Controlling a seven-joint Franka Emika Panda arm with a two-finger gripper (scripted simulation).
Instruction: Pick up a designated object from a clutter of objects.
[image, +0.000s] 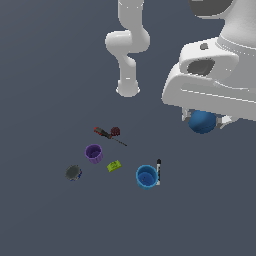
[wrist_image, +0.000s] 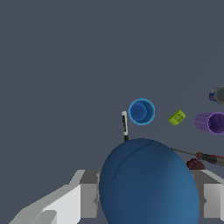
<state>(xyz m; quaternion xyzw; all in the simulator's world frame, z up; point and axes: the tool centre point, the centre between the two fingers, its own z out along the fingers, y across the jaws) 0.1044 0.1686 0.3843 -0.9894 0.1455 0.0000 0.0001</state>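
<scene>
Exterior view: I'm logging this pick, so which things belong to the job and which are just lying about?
Part of the job:
- dark-blue ball, held
- claw, shut on it

Just lying about:
- blue cup
- black marker
- purple cup
- green block
- red-handled screwdriver
- dark red lump
- grey round thing

Open floor rings the clutter; marker (image: 159, 171) touches blue cup (image: 146, 177), crowding that side.

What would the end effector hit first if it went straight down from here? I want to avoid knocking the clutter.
Probably just bare floor. The end effector, shut on the ball, seems off to the side of the blue cup and marker, though depth is unclear.
</scene>
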